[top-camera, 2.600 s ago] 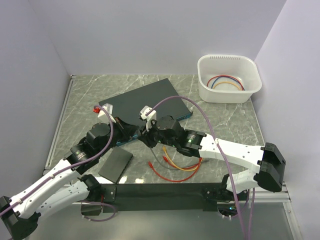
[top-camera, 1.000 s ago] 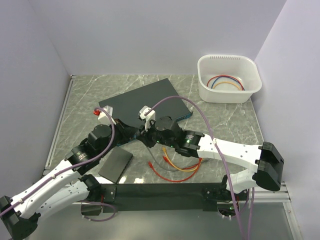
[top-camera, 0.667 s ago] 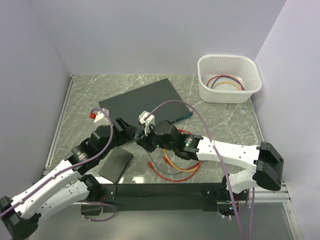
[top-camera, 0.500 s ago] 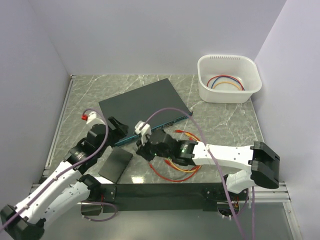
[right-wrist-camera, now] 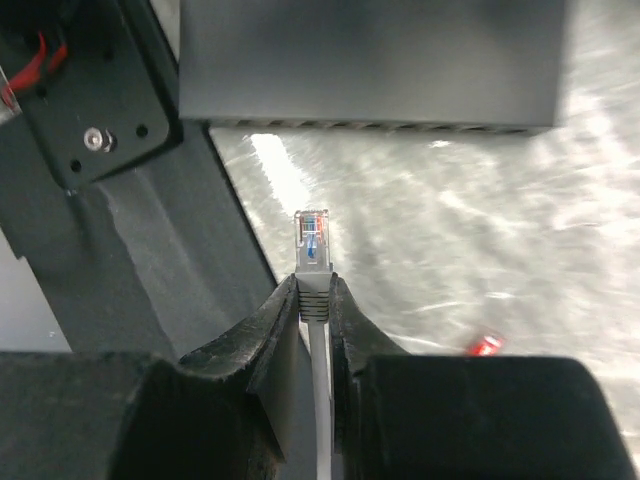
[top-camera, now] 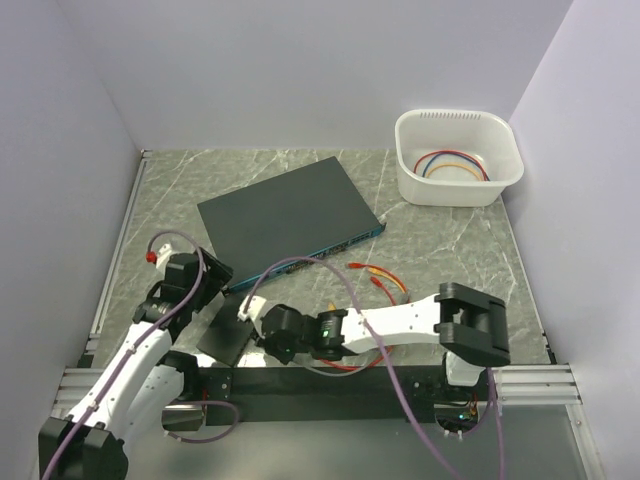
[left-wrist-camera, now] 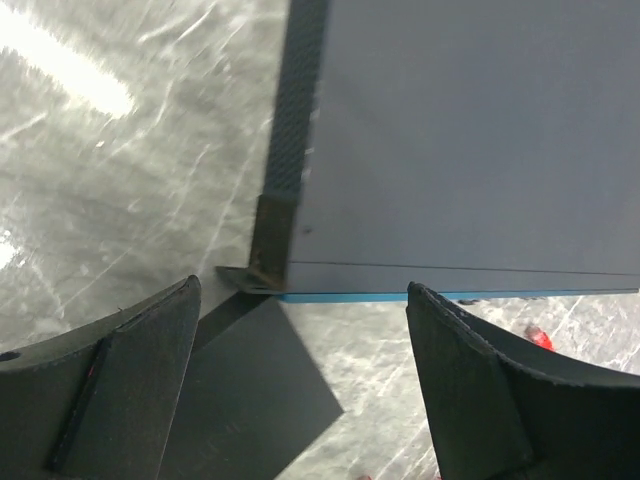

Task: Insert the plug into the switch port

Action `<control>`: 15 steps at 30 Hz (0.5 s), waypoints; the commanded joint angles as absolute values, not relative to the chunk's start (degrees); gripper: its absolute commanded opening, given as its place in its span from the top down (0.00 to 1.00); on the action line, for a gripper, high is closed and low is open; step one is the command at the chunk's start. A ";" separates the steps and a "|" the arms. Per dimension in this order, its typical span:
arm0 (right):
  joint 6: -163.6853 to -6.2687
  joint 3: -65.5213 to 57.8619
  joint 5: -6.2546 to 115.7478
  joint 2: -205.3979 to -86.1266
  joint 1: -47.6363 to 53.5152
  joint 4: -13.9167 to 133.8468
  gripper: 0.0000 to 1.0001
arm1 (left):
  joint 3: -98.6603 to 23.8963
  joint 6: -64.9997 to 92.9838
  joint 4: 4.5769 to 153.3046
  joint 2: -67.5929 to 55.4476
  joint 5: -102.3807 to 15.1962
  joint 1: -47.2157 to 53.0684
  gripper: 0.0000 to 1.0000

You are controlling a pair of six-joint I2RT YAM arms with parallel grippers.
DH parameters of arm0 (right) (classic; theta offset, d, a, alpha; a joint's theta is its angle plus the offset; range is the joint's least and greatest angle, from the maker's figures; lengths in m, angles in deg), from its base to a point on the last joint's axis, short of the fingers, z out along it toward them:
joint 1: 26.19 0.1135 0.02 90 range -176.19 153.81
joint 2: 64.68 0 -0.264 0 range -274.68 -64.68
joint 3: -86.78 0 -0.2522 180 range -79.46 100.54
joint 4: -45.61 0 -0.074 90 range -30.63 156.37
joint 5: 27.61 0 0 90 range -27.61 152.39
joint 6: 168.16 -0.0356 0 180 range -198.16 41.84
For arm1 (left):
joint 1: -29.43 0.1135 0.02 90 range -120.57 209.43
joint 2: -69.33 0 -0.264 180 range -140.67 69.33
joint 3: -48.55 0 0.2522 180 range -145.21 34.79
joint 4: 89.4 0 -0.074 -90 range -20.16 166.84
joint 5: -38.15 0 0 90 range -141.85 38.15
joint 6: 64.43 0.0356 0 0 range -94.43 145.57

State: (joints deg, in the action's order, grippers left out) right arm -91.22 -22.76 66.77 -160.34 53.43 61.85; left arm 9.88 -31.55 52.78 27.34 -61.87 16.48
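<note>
Now pinches, between the right fingers (right-wrist-camera: 265, 345), an RJ45 plug (right-wrist-camera: 312, 240) by its grey boot, beside the black slab (top-camera: 228, 335). Holds the left fingers (left-wrist-camera: 120, 390) spread wide beside the switch's (left-wrist-camera: 470, 130) near corner. Finds the switch flat on the worktop (top-camera: 440, 250), teal edge nearward, apart from the plug.

I saw the switch (top-camera: 285, 212) lying flat on the table (top-camera: 450, 250): a large dark grey box, turned askew, with its teal-blue front edge facing the near right. The plug (right-wrist-camera: 313, 238) was a small clear connector on a grey cable. It was pinched just behind its head in the right gripper (right-wrist-camera: 313, 292), tip pointing forward, apart from the switch and in no socket.
</note>
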 commanded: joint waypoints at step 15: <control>-91.61 -8.90 70.56 -173.75 54.94 69.12 1.00 | 21.16 -35.16 66.02 28.64 -52.38 19.14 0.13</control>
State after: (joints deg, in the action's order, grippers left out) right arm -91.79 -12.79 69.06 -172.45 55.00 68.01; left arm 20.55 -34.17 61.40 28.58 -54.03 18.79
